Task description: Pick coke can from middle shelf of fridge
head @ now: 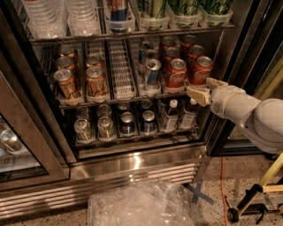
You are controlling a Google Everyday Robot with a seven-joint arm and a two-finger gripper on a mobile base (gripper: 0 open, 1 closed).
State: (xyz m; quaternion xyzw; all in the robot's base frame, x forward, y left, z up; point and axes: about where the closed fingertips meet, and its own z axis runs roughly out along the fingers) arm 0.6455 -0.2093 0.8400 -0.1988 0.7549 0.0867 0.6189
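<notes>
The fridge (pixel 132 170) stands open, its middle shelf (pixel 118 70) holding lanes of cans on white ribbed glides. Gold cans (pixel 66 84) fill the left lanes. A blue-and-silver can (pixel 152 73) stands at centre. Red coke cans fill the two right lanes, with one front coke can (pixel 177 73) beside the blue one and another (pixel 201 69) at the far right. My gripper (pixel 202 90) reaches in from the right on a white arm. It is just below and in front of the far-right coke can, open and empty, its beige fingers (pixel 196 95) not touching the can.
The upper shelf holds clear bottles and green cans (pixel 181 9). The lower shelf holds small silver cans (pixel 127 122) and bottles. A glass door (pixel 17 145) stands at left and the dark door frame (pixel 230 66) at right. Crumpled clear plastic (pixel 137 205) and a yellow-black stand (pixel 258 192) are on the floor.
</notes>
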